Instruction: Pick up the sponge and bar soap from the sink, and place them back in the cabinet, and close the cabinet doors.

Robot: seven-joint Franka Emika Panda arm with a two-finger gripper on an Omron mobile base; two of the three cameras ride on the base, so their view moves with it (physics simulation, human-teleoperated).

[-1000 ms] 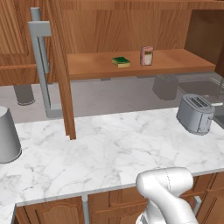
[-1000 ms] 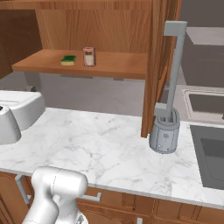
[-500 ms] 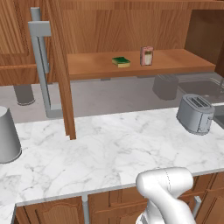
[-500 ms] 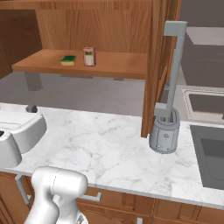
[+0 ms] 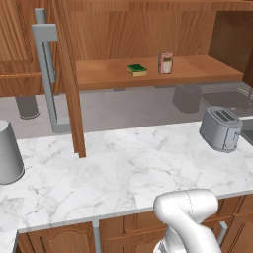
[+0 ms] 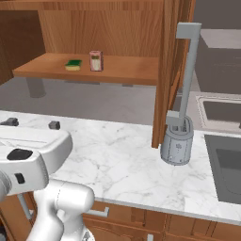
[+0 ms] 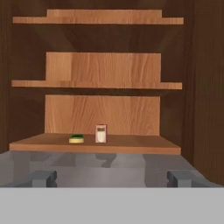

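Two items of the task, the sponge and the bar soap, are found on the lowest shelf of the cabinet, just beside each other; the sponge lies flat and the soap stands on end. Neither is held. The fingers stand wide apart with nothing between them, aimed straight into the open cabinet from some way back.

Judgement: placement appears complete, and the step in hand is closing the cabinet doors. One door stands open edge-on over the marble table, with its long grey bar handle on the outer face; the other door stands likewise, handle beside the grey toaster.

Recommendations:
- Work one door at a time; meet the outer face or handle well away from the hinge edge, where the least push is needed.
- Push along the door's arc, not straight in, so the fingers do not slide off the panel.
- Keep the arm clear of the toaster and the utensil holder during the sweep.
- Risk: the door edges hang well above the table; a low approach could pass under them.

The sink lies to the right; whether it holds anything cannot be told.
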